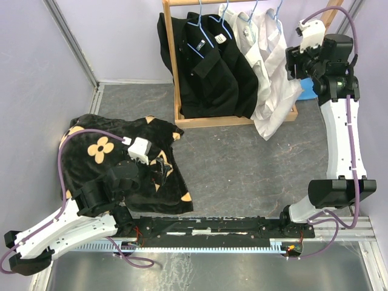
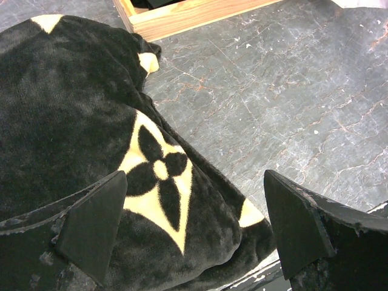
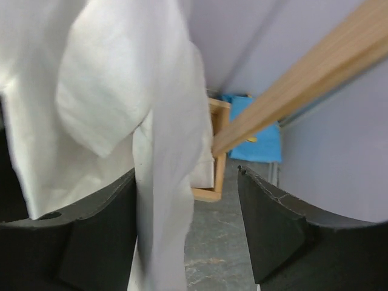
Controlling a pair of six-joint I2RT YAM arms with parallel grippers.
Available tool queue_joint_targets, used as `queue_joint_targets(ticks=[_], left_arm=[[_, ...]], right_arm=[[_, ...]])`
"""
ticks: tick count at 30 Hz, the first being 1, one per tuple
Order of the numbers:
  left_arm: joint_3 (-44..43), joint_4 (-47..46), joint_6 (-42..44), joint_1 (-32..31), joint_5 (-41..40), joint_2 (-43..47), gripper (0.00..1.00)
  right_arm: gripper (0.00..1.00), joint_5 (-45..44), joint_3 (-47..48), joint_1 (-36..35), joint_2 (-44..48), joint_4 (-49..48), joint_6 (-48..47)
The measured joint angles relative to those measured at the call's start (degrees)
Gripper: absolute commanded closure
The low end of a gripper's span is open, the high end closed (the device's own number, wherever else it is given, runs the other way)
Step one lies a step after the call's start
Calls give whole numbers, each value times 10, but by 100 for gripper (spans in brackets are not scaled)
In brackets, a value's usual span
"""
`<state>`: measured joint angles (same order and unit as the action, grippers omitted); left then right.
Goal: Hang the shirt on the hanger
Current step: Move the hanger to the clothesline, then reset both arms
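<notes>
Hanging on its light-blue hanger (image 1: 277, 22) from the wooden rack (image 1: 171, 73) at the far side of the surface (image 1: 242, 163), the shirt (image 1: 270, 79) droops beside two black shirts (image 1: 209, 66). The right tool (image 1: 293, 63) sits high against the shirt's outer edge, jaws parted, with a fold of white fabric falling loose between its fingers (image 3: 97, 242) and not pinched. The left tool (image 1: 159, 170) hovers well above a black cloth with tan flower motifs (image 1: 103, 163), jaws spread wide, gripping nothing.
</notes>
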<state>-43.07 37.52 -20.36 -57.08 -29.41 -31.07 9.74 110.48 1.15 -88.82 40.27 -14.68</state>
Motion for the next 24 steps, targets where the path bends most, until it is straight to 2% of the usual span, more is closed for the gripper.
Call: queue_joint_targets(ticks=[5, 11, 14, 16, 17, 24], left_arm=[[0, 0, 2, 0, 0, 1, 0], [0, 0, 2, 0, 0, 2, 1], [0, 0, 3, 0, 0, 2, 0], [0, 0, 3, 0, 0, 2, 0], [0, 0, 2, 0, -1, 2, 0], [0, 0, 2, 0, -5, 2, 1]], right_arm=[[26, -62, 9, 13, 0, -7, 36], [24, -12, 0, 19, 33, -11, 84], [22, 22, -56, 18, 106, -25, 116], [7, 40, -95, 18, 169, -30, 134], [4, 46, -113, 18, 199, -33, 141], [1, 45, -294, 17, 453, -28, 188]])
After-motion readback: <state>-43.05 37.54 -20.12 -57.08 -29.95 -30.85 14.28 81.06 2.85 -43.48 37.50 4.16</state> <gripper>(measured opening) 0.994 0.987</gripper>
